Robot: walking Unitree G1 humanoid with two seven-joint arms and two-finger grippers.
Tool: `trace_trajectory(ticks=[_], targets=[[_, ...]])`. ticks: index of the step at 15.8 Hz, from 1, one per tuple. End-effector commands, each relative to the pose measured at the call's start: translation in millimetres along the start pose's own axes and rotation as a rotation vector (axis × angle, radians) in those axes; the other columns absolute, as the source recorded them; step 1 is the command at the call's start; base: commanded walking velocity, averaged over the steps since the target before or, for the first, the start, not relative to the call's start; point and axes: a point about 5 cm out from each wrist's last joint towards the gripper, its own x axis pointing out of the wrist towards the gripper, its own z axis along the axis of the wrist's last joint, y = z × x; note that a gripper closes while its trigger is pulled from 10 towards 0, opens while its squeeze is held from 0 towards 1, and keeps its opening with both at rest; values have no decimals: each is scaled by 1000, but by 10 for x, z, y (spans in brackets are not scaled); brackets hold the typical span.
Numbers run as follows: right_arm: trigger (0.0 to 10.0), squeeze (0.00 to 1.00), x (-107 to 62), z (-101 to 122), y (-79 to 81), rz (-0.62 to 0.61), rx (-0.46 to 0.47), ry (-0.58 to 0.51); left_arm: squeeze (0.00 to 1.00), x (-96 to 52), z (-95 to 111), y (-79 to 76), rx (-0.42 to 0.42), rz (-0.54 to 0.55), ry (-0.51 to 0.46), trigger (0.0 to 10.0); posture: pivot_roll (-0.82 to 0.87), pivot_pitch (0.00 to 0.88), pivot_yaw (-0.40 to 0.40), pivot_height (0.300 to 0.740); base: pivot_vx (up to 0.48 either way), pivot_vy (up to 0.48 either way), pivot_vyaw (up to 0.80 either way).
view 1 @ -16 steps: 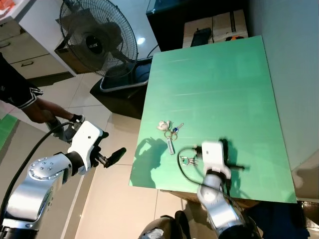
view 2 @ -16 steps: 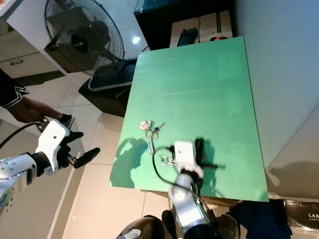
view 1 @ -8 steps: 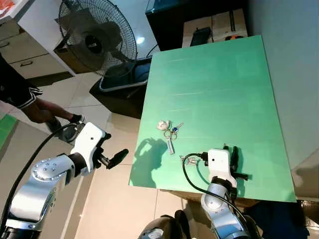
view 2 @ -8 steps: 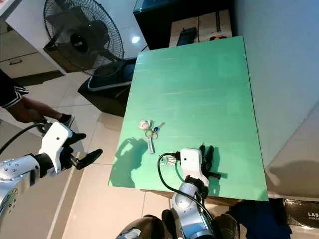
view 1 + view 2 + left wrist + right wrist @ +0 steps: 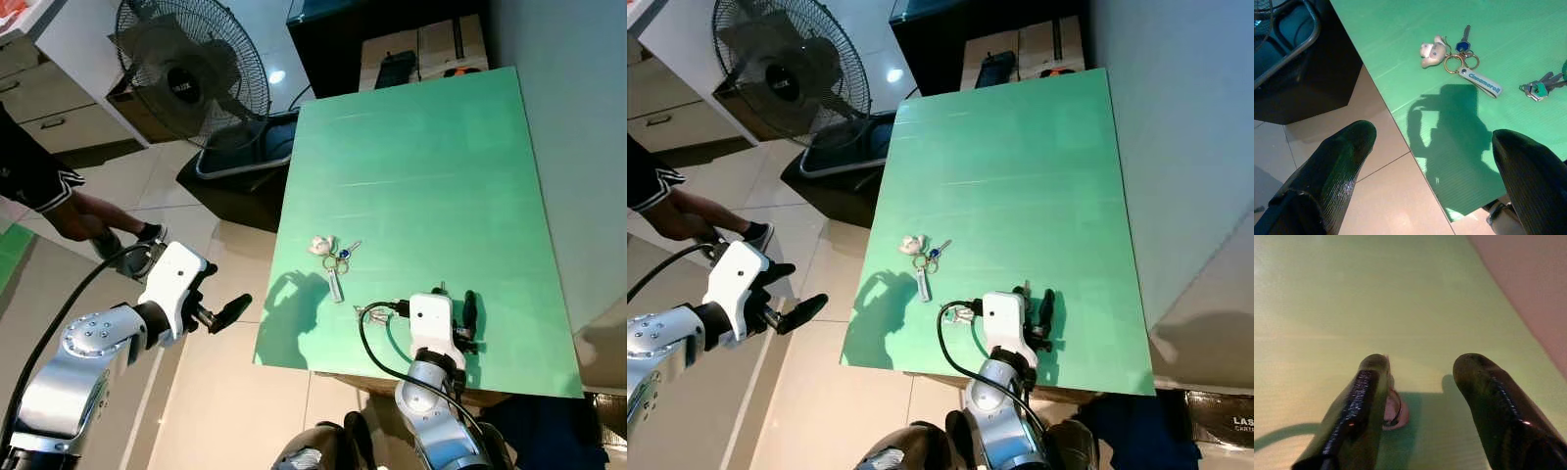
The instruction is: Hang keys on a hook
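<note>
The right end effector [image 5: 455,308], released, has swung to point up the counter [image 5: 431,147], possibly straddling a small hook [image 5: 1393,412]; keys [image 5: 335,257] untouched.

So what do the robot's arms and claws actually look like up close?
Each arm is a silver metal tube with round, bolted joints, ending in a white boxy wrist block. A black cable loops along each arm. The left claw and right claw each have two long black fingers with a glossy, finely ribbed surface and rounded tips.

Green table [image 5: 1019,166], keys [image 5: 923,258] at its 8 o'clock, right gripper [image 5: 1038,311] at 6, fan [image 5: 789,73] at 10 o'clock
</note>
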Motion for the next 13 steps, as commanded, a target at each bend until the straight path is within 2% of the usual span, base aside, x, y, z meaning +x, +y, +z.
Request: trace_trajectory(ticks=[1,8,9,10,13], targets=[[10000,0,-222,64,285,75,81,73,0,-83,-48,67,-2,34,31,10000,81,267,400,740,0,0,0],[10000,0,-184,-60,251,60,88,135,0,-129,-52,68,0,40,41,10000,101,286,400,740,0,0,0],[9373,0,-191,-77,250,57,92,145,0,-130,-49,64,1,41,41,10000,102,286,400,740,0,0,0],[0,0,-217,-77,269,67,100,142,0,-131,-43,61,1,42,40,10000,98,286,400,740,0,0,0],[0,0,-239,-23,288,84,82,94,0,-131,-45,57,0,44,39,10000,97,287,400,740,0,0,0]])
